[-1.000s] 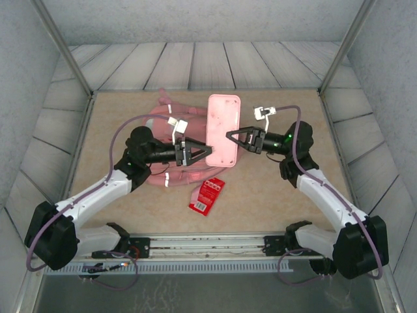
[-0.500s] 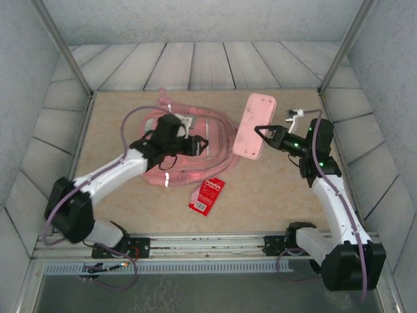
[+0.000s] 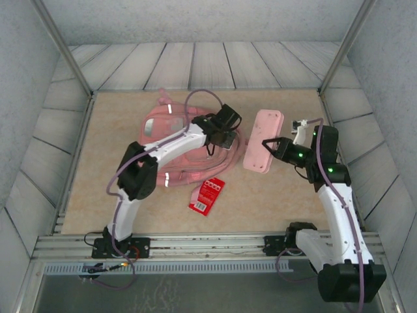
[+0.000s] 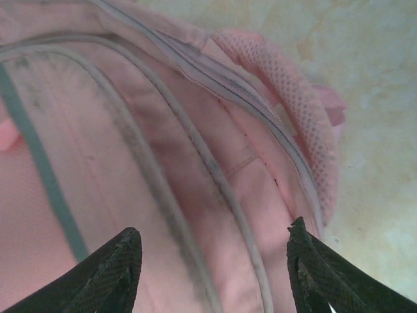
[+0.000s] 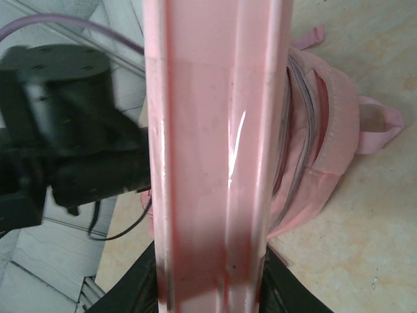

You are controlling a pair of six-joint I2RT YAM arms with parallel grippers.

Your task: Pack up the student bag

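Pink fabric, soft and slumped, makes up the student bag [image 3: 159,125], which lies flat on the surface [image 3: 280,202] left of centre and nearer the far edge than the near one. Small white reflective strips show on its far and near sides, and a loose pink strap trails from it toward the near edge. In the left wrist view the bag [image 4: 195,163] shows grey piping, a zip seam and a mesh side panel, with bare surface beyond it.

The left arm reaches across the bag from the near-left corner. The left end effector [image 3: 225,138] hangs over the bag's right side, its two black fingers [image 4: 111,274] standing wide apart with nothing between them; whether they touch the fabric cannot be told.

Just beside the bag's right side, toward the right edge, a flat pink pencil case [image 3: 264,138] is held clear of the surface and tilted. The right end effector [image 3: 267,147] is clamped on its edge; the right wrist view has the case [image 5: 208,130] running up between the fingers, with the bag [image 5: 326,130] behind it.

A small red packet [image 3: 207,194] lies flat on the surface on the bag's near side, by the trailing strap.
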